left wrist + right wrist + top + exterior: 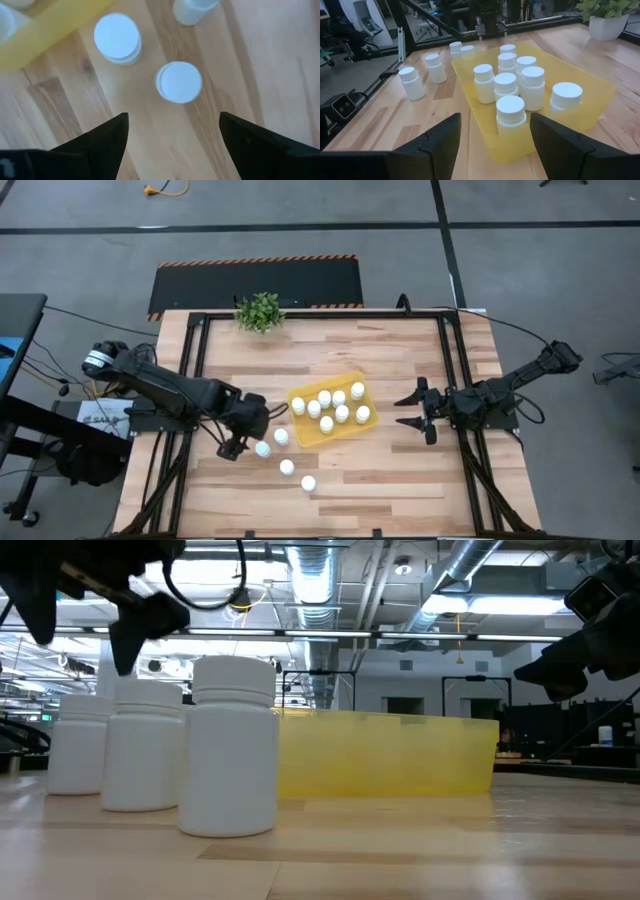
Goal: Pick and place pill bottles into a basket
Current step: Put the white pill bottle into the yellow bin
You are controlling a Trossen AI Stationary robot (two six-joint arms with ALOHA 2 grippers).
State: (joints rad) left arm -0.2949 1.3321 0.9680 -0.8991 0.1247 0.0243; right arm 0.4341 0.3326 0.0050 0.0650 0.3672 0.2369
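The yellow basket sits mid-table with several white pill bottles standing in it. Several more bottles stand on the wood at its near left: one next to my left gripper, others close by. My left gripper hangs open above the table, pointing steeply down, with the nearest bottle's cap just ahead of its fingertips and untouched. My right gripper waits open at the basket's right, facing the basket.
A small green potted plant stands at the table's far edge. Black frame rails run along the table's left and right sides. The low view shows three loose bottles in front of the basket wall.
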